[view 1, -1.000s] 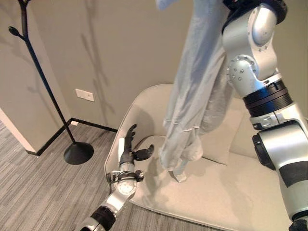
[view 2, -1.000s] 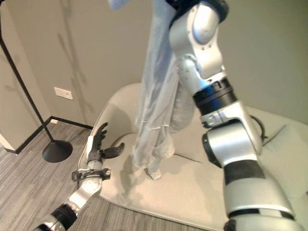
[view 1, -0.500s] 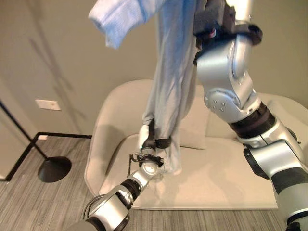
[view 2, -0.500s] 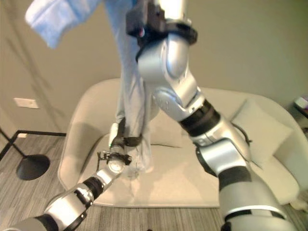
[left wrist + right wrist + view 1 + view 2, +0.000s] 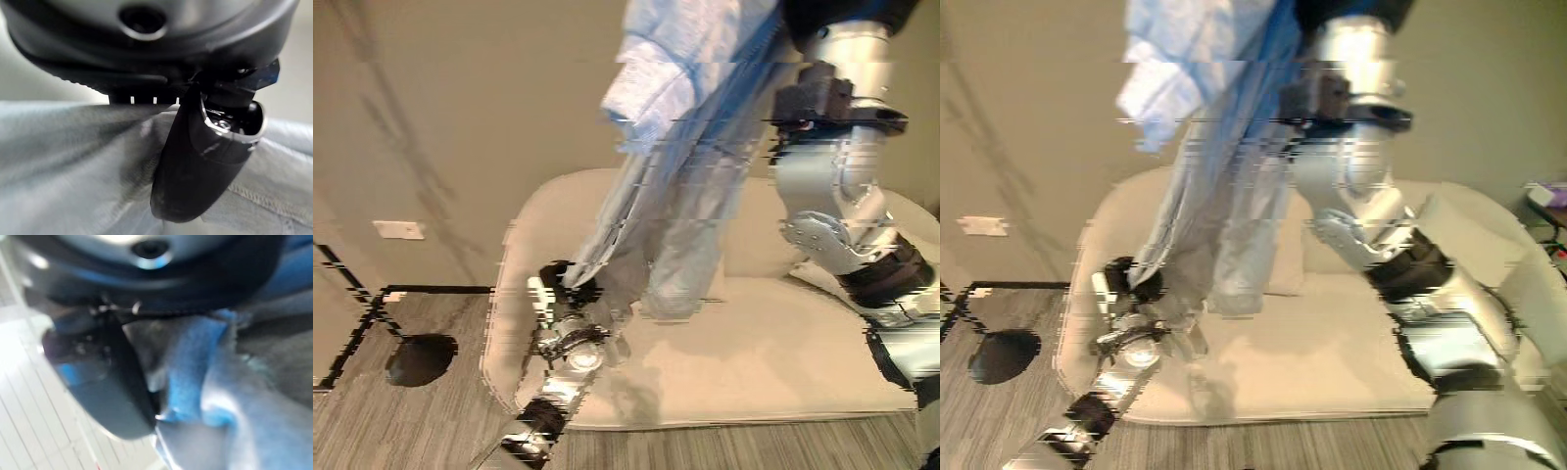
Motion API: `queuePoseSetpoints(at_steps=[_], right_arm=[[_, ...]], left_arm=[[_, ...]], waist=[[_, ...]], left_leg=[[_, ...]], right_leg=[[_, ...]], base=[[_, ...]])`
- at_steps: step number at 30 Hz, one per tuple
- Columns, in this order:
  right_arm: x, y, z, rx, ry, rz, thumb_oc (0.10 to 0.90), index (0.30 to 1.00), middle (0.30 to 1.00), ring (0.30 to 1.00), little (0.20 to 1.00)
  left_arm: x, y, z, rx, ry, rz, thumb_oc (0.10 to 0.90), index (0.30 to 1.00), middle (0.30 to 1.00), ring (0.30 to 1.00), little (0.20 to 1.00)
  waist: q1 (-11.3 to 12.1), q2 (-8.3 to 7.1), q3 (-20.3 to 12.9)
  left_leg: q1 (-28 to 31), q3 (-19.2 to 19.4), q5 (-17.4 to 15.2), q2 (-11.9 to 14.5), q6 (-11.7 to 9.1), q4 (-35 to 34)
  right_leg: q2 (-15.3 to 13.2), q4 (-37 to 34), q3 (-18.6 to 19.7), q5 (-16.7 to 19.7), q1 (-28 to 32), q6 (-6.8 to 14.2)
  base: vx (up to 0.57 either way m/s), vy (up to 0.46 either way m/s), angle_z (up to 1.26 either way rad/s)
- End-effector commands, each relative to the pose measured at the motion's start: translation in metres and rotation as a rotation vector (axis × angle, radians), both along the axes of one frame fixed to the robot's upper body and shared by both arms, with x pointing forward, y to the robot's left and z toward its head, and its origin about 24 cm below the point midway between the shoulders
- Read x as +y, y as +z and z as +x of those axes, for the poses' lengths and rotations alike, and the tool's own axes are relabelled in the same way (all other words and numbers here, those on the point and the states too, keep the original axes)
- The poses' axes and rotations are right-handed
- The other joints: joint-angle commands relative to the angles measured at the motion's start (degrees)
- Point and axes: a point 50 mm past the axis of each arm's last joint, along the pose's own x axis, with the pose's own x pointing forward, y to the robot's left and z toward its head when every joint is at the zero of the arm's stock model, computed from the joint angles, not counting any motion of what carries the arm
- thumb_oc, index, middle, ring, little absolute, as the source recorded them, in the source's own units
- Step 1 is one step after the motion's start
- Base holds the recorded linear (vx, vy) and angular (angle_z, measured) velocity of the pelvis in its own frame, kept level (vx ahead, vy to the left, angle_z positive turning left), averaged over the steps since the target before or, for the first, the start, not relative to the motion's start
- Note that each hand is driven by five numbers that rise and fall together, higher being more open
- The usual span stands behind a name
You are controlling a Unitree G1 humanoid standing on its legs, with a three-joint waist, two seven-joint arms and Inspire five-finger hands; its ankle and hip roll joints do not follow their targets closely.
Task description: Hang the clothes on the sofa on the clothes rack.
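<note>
Both robot hands, left (image 5: 205,161) and right (image 5: 105,382), clutch a pale blue, creased shirt (image 5: 695,147).

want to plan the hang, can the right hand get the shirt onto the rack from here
Probably not yet. The right hand holds the light blue shirt high over the sofa, and the left hand grips its lower part. The rack's base stands well off to the left on the floor.

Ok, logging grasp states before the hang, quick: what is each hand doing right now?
Left hand: shut on the lower part of the light blue cloth garment.
Right hand: raised high, shut on the garment's top.
</note>
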Motion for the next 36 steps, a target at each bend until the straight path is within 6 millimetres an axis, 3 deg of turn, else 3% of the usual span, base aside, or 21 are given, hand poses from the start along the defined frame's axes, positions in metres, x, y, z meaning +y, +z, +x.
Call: queuePoseSetpoints(at_steps=[1,2,3,4,5,10,12,14,17,18,19,21,22,23,24,26,27,30,32,34,36], right_arm=[[-0.026,0.023,-0.021,-0.191,-0.094,-0.019,0.400,0.300,0.300,0.300,0.300],[-0.041,-0.001,-0.025,-0.148,-0.126,-0.040,0.400,0.300,0.300,0.300,0.300],[-0.042,-0.002,-0.026,-0.144,-0.126,-0.037,0.400,0.300,0.300,0.300,0.300],[-0.056,-0.027,-0.032,-0.095,-0.150,-0.046,0.400,0.300,0.300,0.300,0.300],[-0.063,-0.035,-0.036,-0.083,-0.165,-0.056,0.400,0.300,0.300,0.300,0.300],[-0.095,-0.071,-0.057,0.024,-0.228,-0.089,0.400,0.300,0.300,0.300,0.300],[-0.099,-0.086,-0.056,0.089,-0.219,-0.096,0.400,0.300,0.300,0.300,0.300],[-0.100,-0.095,-0.060,0.121,-0.223,-0.132,0.400,0.300,0.300,0.300,0.300],[-0.094,-0.098,-0.064,0.142,-0.219,-0.255,0.400,0.300,0.300,0.300,0.300],[-0.090,-0.097,-0.065,0.136,-0.210,-0.302,0.400,0.300,0.300,0.300,0.300],[-0.080,-0.097,-0.064,0.134,-0.173,-0.372,0.400,0.300,0.300,0.300,0.300],[-0.074,-0.101,-0.061,0.153,-0.157,-0.407,0.400,0.300,0.300,0.300,0.300],[-0.069,-0.103,-0.059,0.156,-0.145,-0.411,0.400,0.300,0.300,0.300,0.300],[-0.068,-0.103,-0.058,0.156,-0.143,-0.411,0.400,0.300,0.300,0.300,0.300],[-0.067,-0.108,-0.057,0.172,-0.142,-0.394,0.400,0.300,0.300,0.300,0.300],[-0.061,-0.115,-0.054,0.191,-0.129,-0.363,0.400,0.300,0.300,0.300,0.300],[-0.061,-0.115,-0.054,0.191,-0.130,-0.364,0.400,0.300,0.300,0.300,0.300],[-0.062,-0.115,-0.057,0.179,-0.193,-0.382,0.400,0.300,0.300,0.300,0.300],[-0.062,-0.115,-0.057,0.180,-0.194,-0.383,0.400,0.300,0.300,0.300,0.300],[-0.061,-0.121,-0.056,0.201,-0.230,-0.376,0.400,0.300,0.300,0.300,0.300],[-0.058,-0.122,-0.056,0.197,-0.246,-0.389,0.400,0.300,0.300,0.300,0.300]], left_arm=[[0.037,0.069,0.012,-0.337,0.130,0.256,0.400,0.300,0.300,0.300,0.300],[0.065,0.086,-0.005,-0.400,0.233,0.367,0.400,0.300,0.300,0.300,0.300],[0.065,0.086,-0.007,-0.396,0.230,0.372,0.400,0.300,0.300,0.300,0.300],[0.086,0.102,-0.022,-0.443,0.322,0.489,0.400,0.300,0.300,0.300,0.300],[0.093,0.110,-0.028,-0.463,0.354,0.545,0.400,0.300,0.300,0.300,0.300],[0.109,0.152,-0.045,-0.584,0.410,0.764,0.400,0.300,0.300,0.300,0.300],[0.114,0.164,-0.048,-0.622,0.426,0.817,0.400,0.300,0.300,0.300,0.300],[0.116,0.174,-0.051,-0.660,0.437,0.841,0.400,0.300,0.300,0.300,0.300],[0.119,0.179,-0.055,-0.685,0.424,0.858,0.400,0.300,0.300,0.300,0.300],[0.122,0.179,-0.057,-0.676,0.433,0.869,0.400,0.300,0.300,0.300,0.300],[0.127,0.172,-0.064,-0.649,0.448,0.852,0.400,0.300,0.300,0.300,0.300],[0.127,0.162,-0.072,-0.635,0.457,0.791,0.400,0.300,0.300,0.300,0.300],[0.131,0.153,-0.077,-0.614,0.484,0.737,0.400,0.300,0.300,0.300,0.300],[0.131,0.153,-0.078,-0.613,0.485,0.738,0.400,0.300,0.300,0.300,0.300],[0.134,0.150,-0.080,-0.588,0.484,0.731,0.400,0.300,0.300,0.300,0.300],[0.137,0.139,-0.090,-0.568,0.502,0.651,0.400,0.300,0.300,0.300,0.300],[0.137,0.139,-0.090,-0.568,0.501,0.650,0.400,0.300,0.300,0.300,0.300],[0.124,0.131,-0.089,-0.550,0.388,0.616,0.400,0.300,0.300,0.300,0.300],[0.124,0.131,-0.089,-0.550,0.387,0.615,0.400,0.300,0.300,0.300,0.300],[0.114,0.127,-0.083,-0.573,0.337,0.536,0.400,0.300,0.300,0.300,0.300],[0.107,0.126,-0.081,-0.593,0.304,0.492,0.400,0.300,0.300,0.300,0.300]], waist=[[3.8,-1.46,-2.3],[4.7,-1.80,-1.8],[4.8,-2.07,-1.9],[5.5,-2.27,-1.3],[5.9,-2.50,-0.8],[6.8,-4.52,0.9],[7.2,-4.82,2.2],[7.1,-4.19,3.0],[7.4,-2.96,4.4],[7.6,-2.42,4.8],[8.2,-1.69,5.0],[8.8,-2.12,4.9],[9.9,-3.20,4.6],[9.9,-3.21,4.7],[10.7,-3.70,4.1],[13.5,-4.95,3.2],[13.7,-4.90,3.0],[15.2,-3.60,3.3],[15.1,-3.57,3.3],[15.4,-1.87,4.6],[14.9,-1.57,5.1]], left_leg=[[5.7,-2.3,-10.4,1.0,1.0,0.5],[6.3,-2.6,-10.9,0.0,1.7,0.5],[6.4,-2.6,-10.9,-0.1,1.7,0.5],[6.3,-3.3,-11.4,-1.4,2.4,0.5],[6.1,-3.8,-11.7,-2.1,2.8,0.5],[3.7,-6.7,-12.0,-7.0,4.4,0.5],[2.9,-6.9,-12.0,-9.1,5.1,0.5],[1.7,-7.0,-11.8,-10.6,6.3,0.5],[0.1,-6.4,-10.2,-11.6,8.1,0.5],[-0.4,-5.9,-9.6,-12.0,9.0,0.5],[-1.1,-4.5,-8.0,-12.4,10.0,0.5],[-1.6,-3.6,-7.2,-13.1,10.2,0.6],[-3.5,-2.4,-5.8,-13.5,9.8,1.0],[-3.3,-2.4,-5.8,-13.3,9.6,1.0],[-4.4,-1.8,-5.2,-13.3,9.3,1.2],[-10.2,-0.2,-3.8,-12.3,8.1,4.5],[-10.5,0.0,-4.0,-12.1,8.0,4.8],[-15.6,-1.9,-1.6,-11.7,6.8,9.2],[-15.7,-2.0,-1.6,-11.7,6.8,9.3],[-19.6,-5.8,1.8,-11.0,4.3,11.7],[-19.0,-7.5,0.7,-10.3,4.0,12.4]], right_leg=[[-6.0,5.0,1.5,-1.6,-3.8,5.5],[-6.8,5.5,1.5,-1.3,-3.6,6.0],[-6.9,5.6,1.6,-1.3,-3.5,6.0],[-8.0,6.4,1.1,-0.7,-3.6,6.0],[-8.5,7.0,1.0,-0.3,-3.8,6.0],[-12.9,8.6,0.0,6.7,-5.2,6.0],[-15.5,8.7,-1.9,13.2,-7.3,6.0],[-16.3,10.4,-4.1,10.4,-8.2,6.0],[-10.8,18.4,-4.4,0.6,-8.8,4.5],[-7.8,22.0,-5.6,-2.9,-8.7,3.7],[-2.9,30.3,-8.2,-9.0,-9.3,1.8],[1.3,33.9,-9.3,-13.6,-7.9,0.8],[4.6,30.0,-9.6,-17.1,-4.1,-1.3],[4.9,29.5,-9.6,-17.0,-3.6,-1.5],[6.0,26.3,-9.5,-19.2,-1.5,-3.7],[9.3,11.8,-3.3,-18.4,2.6,-4.9],[9.5,11.4,-3.0,-18.1,2.5,-5.0],[10.0,4.7,-3.4,-16.0,5.3,-6.0],[10.0,4.5,-3.6,-15.9,5.3,-6.0],[9.9,2.2,-4.7,-15.0,6.0,-6.3],[8.5,2.1,-5.1,-14.3,5.7,-5.9]], base=[[-0.05,0.204,0.06],[-0.04,0.164,0.10],[-0.10,0.242,0.11],[-0.10,0.181,0.09],[-0.16,0.250,0.15],[-0.15,0.178,0.27],[-0.21,0.196,0.37],[-0.22,0.282,0.16],[-0.23,0.271,0.08],[-0.31,0.333,0.01],[-0.27,0.301,-0.05],[-0.22,0.102,-0.27],[-0.17,-0.056,-0.26],[-0.20,-0.103,-0.05],[-0.11,-0.146,-0.14],[-0.22,-0.226,-0.58],[-0.19,-0.159,-0.77],[-0.13,-0.072,-0.36],[-0.12,-0.016,0.24],[-0.22,0.007,0.25],[-0.15,0.070,0.18]])
